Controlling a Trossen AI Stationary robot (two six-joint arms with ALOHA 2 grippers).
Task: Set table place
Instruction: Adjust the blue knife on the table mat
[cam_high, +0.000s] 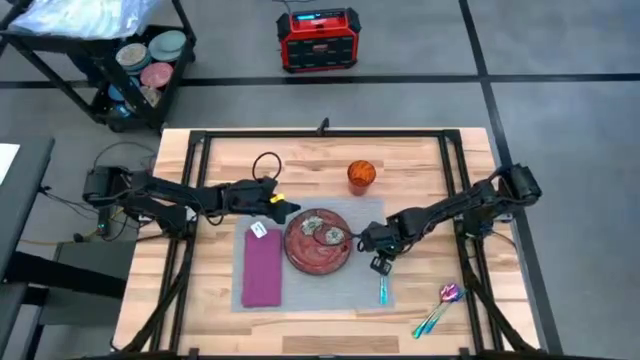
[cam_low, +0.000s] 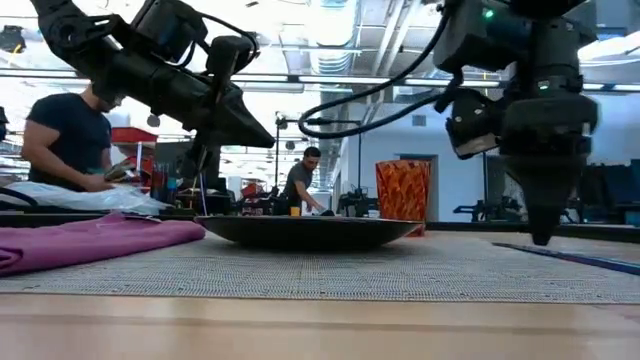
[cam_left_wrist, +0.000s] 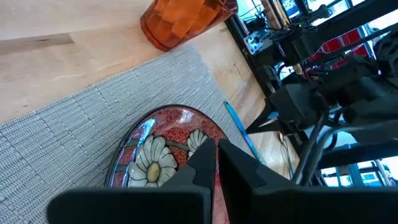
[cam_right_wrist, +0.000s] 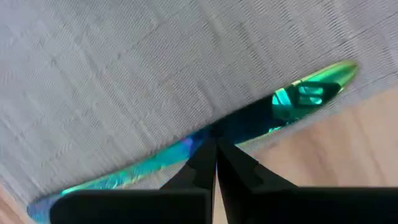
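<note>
My right pincer hangs low over the grey placemat's right margin, fingers together, gripping nothing. The iridescent knife lies flat directly beneath and toward 6 o'clock, long axis 12-to-6, along the mat's edge, on the mat. Right arm is clearly nearer. Left pincer, also closed, waits at the red plate's 10 o'clock. Remaining cutlery sits off-mat at 4 o'clock. Purple napkin lies at the plate's 9 o'clock.
</note>
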